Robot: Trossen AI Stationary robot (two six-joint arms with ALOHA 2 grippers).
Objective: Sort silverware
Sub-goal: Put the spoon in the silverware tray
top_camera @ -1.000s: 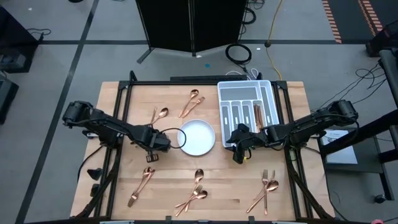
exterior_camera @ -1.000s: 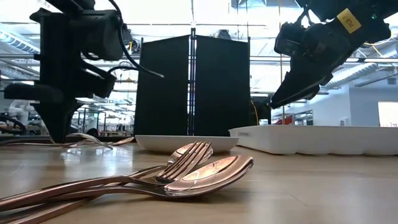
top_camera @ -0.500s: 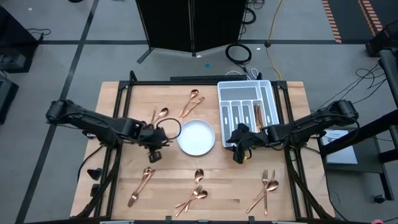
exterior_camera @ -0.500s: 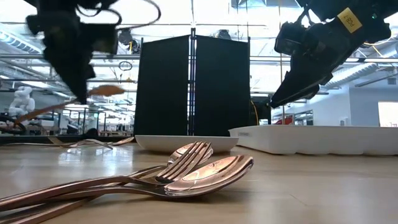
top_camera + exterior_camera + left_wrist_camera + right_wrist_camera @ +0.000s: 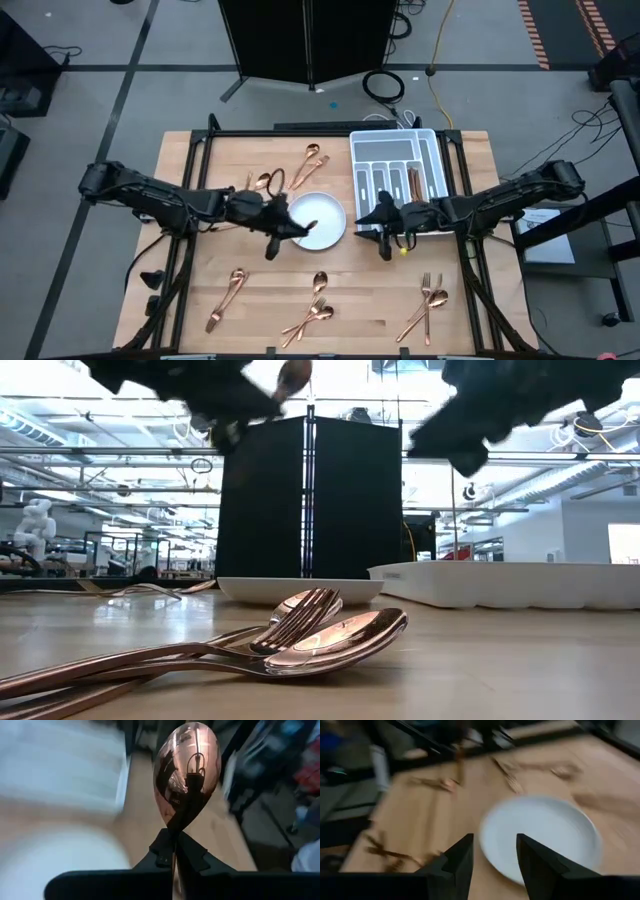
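Note:
My left gripper (image 5: 290,228) hovers over the left rim of the round white plate (image 5: 325,215), shut on a copper spoon (image 5: 187,770). The spoon's bowl (image 5: 293,375) shows high above the table in the low view. My right gripper (image 5: 373,217) hangs open and holds nothing, beside the near left corner of the white divided tray (image 5: 395,150). Copper silverware (image 5: 412,185) lies in one tray compartment. More pieces lie flat on the wood: far left (image 5: 260,182), far middle (image 5: 310,165), near left (image 5: 228,295), near middle (image 5: 315,312), near right (image 5: 428,305). My left gripper pinches the spoon between its two fingers at the neck (image 5: 175,826), just below the bowl. The gripper points almost level toward the table's right. The bowl stands out past the fingertips and up, and the spoon is lifted clear of table and plate.
A black folding screen (image 5: 305,40) stands beyond the table's far edge. The plate (image 5: 540,835) lies right in front of my right gripper (image 5: 494,845). Bare wood shows between plate and the near silverware groups.
My left gripper has risen from the table with the spoon and moved toward the table's right, over the plate's left rim. It has tipped from pointing down to almost level, bringing the spoon's bowl upward. My right gripper has risen a little and tipped upward, still open.

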